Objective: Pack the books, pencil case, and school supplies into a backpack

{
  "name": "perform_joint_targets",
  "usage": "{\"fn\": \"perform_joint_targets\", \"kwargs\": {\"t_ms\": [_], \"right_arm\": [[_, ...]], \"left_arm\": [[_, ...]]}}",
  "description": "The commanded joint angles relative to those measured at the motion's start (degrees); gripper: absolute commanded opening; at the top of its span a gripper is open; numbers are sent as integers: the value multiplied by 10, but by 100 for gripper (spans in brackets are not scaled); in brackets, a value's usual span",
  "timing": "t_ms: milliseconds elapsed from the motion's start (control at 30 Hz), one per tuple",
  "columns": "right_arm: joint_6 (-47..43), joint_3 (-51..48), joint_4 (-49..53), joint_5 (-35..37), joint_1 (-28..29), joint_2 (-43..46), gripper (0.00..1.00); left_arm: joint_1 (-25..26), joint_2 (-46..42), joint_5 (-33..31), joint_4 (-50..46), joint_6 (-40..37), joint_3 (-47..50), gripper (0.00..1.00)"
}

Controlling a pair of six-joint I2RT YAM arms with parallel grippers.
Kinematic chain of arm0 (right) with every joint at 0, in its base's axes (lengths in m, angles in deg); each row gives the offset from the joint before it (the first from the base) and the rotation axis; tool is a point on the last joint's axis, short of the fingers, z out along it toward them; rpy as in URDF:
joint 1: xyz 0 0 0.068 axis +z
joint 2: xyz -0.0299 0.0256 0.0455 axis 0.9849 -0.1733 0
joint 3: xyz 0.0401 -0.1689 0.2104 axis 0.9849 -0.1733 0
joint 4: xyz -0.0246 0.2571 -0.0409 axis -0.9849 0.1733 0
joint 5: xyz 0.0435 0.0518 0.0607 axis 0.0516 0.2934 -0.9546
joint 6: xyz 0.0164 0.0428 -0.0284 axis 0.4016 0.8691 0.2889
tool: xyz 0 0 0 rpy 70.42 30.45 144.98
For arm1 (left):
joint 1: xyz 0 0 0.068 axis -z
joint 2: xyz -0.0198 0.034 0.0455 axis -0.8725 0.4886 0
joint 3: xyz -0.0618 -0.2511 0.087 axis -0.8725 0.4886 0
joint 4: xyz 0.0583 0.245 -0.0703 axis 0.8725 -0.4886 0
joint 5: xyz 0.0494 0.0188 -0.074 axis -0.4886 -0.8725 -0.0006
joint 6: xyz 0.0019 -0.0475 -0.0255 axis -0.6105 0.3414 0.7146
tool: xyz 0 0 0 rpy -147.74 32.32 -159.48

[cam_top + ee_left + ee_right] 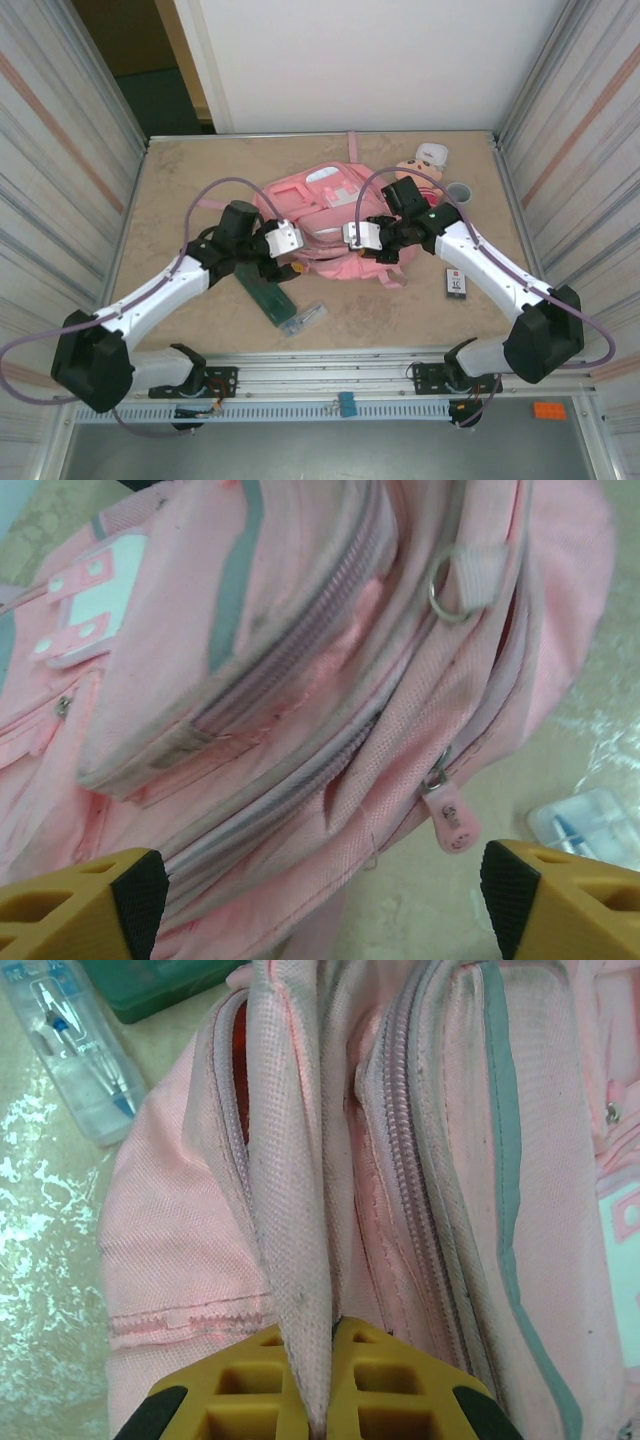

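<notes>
Pinches an upright fold of pink fabric at the open mouth of the backpack in the right gripper, yellow fingers pressed together on the cloth, with a reddish interior showing in the gap just left of the fold. Holds the left gripper spread wide over the bag's near-left edge, gripping nothing, with a pink zipper pull hanging between the black-tipped fingers and a metal ring higher up. Has the backpack lying flat at mid-table, front pockets up, under both wrists. Has the pencil case, dark green, on the table just in front of the bag beneath the left arm, and the school supplies, a clear box with a bluish pen inside, just beside its near end. Has the books, one small flat volume with a pale label, well apart at the right, beside the right arm. Has a pink plush doll and a grey cup by the bag's far-right corner.
</notes>
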State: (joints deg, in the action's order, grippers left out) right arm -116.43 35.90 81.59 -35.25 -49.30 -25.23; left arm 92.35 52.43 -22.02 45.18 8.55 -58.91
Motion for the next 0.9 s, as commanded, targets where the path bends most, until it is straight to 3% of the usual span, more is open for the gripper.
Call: {"fn": "perform_joint_targets", "kwargs": {"t_ms": [0,100,167,233,400,600,767,867], "right_arm": [[-42,37,2,-61,0,4,0],[-41,39,2,-74,-8,3,0],[-39,41,-1,-90,-15,2,0],[-26,36,-15,-92,-23,2,0],[68,0,-94,-71,-65,-2,3],[198,-24,-160,-21,-89,-23,14],[318,-21,-159,6,-92,-17,49],[427,-12,-130,34,-91,9,60]], "left_arm": [[-1,30,-4,-3,-82,-36,84],[-1,60,19,-4,-99,-59,83],[-1,78,37,-14,-111,-73,77],[1,91,37,-28,-116,-84,62],[5,72,43,-79,-78,-94,0],[11,33,46,-50,38,-57,0],[13,44,71,0,173,-51,0],[12,58,83,24,242,-52,0]]}}
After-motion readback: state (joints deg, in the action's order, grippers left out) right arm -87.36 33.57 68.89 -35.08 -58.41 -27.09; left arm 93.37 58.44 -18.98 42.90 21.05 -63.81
